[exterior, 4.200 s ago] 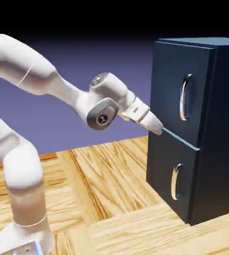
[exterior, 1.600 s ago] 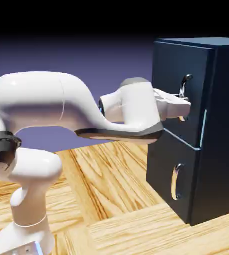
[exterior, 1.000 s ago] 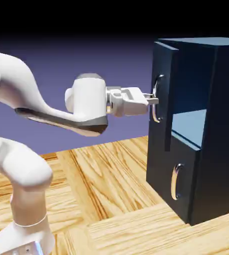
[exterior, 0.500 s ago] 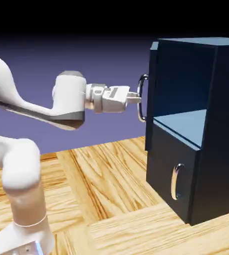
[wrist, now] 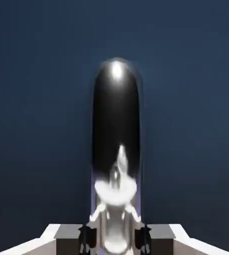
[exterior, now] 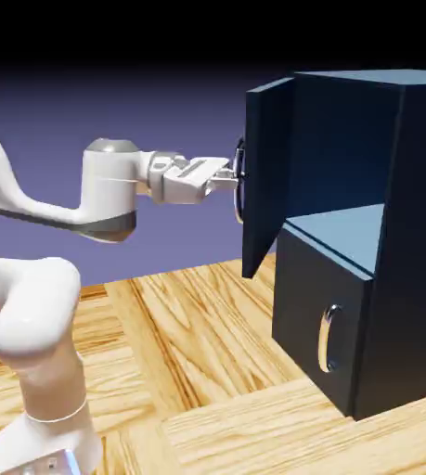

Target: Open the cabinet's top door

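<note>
The gripper [exterior: 231, 177] is pinching the top door's curved silver handle [wrist: 116, 149] between its jaws, since that grip gives leverage to swing the panel. The top door [exterior: 264, 176] is standing ajar from the cabinet [exterior: 383, 278], probably most of the way open.

Handle [wrist: 116, 149] – polished metal; table [exterior: 207, 371] – grained wood
</note>
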`<state>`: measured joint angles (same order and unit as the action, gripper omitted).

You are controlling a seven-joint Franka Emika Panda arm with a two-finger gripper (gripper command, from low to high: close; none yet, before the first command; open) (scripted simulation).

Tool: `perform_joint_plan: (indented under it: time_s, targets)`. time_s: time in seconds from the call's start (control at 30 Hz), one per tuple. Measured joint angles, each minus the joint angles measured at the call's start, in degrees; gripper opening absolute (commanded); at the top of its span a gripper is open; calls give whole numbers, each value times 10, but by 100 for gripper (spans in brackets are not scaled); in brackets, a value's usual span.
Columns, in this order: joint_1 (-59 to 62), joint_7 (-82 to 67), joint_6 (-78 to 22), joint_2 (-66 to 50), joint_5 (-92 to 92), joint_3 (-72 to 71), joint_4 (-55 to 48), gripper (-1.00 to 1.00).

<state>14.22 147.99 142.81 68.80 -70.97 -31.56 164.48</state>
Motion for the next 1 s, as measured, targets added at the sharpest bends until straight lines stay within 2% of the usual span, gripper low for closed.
perform_joint_plan:
  time_s: [0.23, 0.43, 0.97, 1.0]
  targets:
    - [-32, -41, -174, -13, 147, -109, -45, -100]
    - [-2, -54, -324, -45, 246, -213, -128, -100]
    - [269, -88, -666, -80, 406, -458, -453, -100]
    - [270, -88, -667, -80, 406, -458, -454, 100]
